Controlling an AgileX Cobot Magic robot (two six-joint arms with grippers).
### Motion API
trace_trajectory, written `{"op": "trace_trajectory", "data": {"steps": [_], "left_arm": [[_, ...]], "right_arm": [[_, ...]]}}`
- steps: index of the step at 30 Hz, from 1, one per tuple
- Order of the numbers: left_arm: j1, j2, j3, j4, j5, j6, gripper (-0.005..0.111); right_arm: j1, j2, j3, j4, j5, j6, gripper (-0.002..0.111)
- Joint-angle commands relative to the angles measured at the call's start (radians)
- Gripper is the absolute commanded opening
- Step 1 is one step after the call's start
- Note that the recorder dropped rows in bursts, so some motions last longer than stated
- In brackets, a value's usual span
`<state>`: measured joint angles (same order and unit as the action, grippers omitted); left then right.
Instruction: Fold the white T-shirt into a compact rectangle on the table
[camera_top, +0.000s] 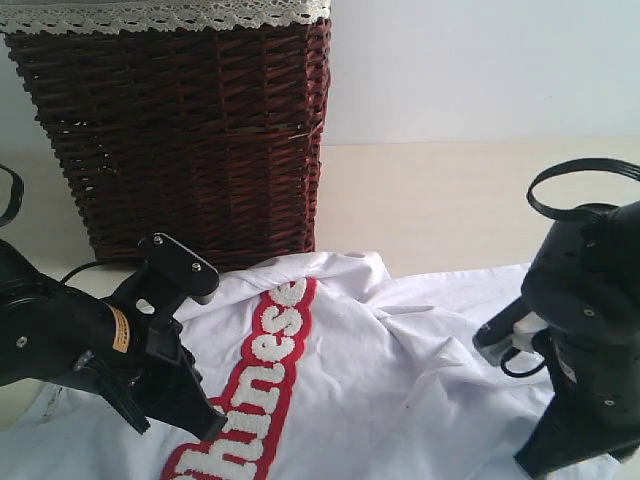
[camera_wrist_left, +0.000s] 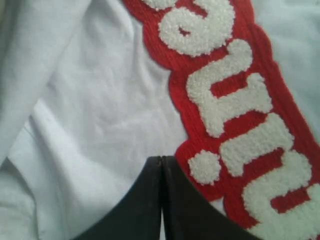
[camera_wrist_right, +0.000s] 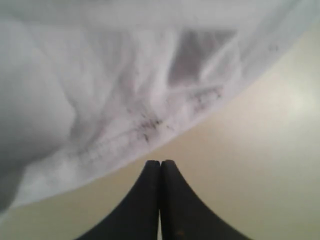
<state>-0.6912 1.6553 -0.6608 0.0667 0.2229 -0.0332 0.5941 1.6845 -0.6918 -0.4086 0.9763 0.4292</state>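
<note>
The white T-shirt (camera_top: 400, 370) lies crumpled and partly spread on the table (camera_top: 450, 200), its fuzzy white lettering (camera_top: 270, 370) outlined in red running diagonally. My left gripper (camera_top: 213, 428) is shut and empty. It hovers low over the shirt's cloth (camera_wrist_left: 100, 110), its tips (camera_wrist_left: 161, 159) right beside the red edge of the lettering (camera_wrist_left: 235, 110). My right gripper (camera_top: 532, 462) is also shut with nothing in it. Its tips (camera_wrist_right: 160, 162) are over bare table (camera_wrist_right: 260, 165), just off the shirt's wrinkled, slightly speckled edge (camera_wrist_right: 125, 120).
A dark wicker basket (camera_top: 180, 130) with white lace trim (camera_top: 150, 15) stands at the back left, close behind the shirt. Bare table stretches to its right up to the pale wall (camera_top: 480, 70). A black cable loop (camera_top: 585, 185) rises from the right arm.
</note>
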Motion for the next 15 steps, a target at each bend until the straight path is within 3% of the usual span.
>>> {"op": "trace_trajectory", "data": {"steps": [1, 6, 10, 13, 15], "left_arm": [[-0.006, -0.008, -0.003, -0.004, 0.004, -0.002, 0.0], [-0.006, -0.008, -0.003, -0.004, 0.004, -0.002, 0.0], [-0.006, -0.008, -0.003, -0.004, 0.0, -0.002, 0.0], [-0.006, -0.008, -0.003, -0.004, 0.0, -0.002, 0.0], [-0.006, -0.008, -0.003, -0.004, 0.0, -0.002, 0.0]], "right_arm": [[-0.002, -0.049, -0.072, 0.058, -0.024, -0.115, 0.002], [-0.002, -0.221, -0.093, 0.206, -0.129, -0.279, 0.026], [-0.002, -0.289, -0.093, 0.595, -0.276, -0.618, 0.05], [-0.002, -0.263, -0.093, 0.85, -0.274, -0.856, 0.059], [-0.002, -0.233, -0.093, 0.813, -0.269, -0.912, 0.06]]}}
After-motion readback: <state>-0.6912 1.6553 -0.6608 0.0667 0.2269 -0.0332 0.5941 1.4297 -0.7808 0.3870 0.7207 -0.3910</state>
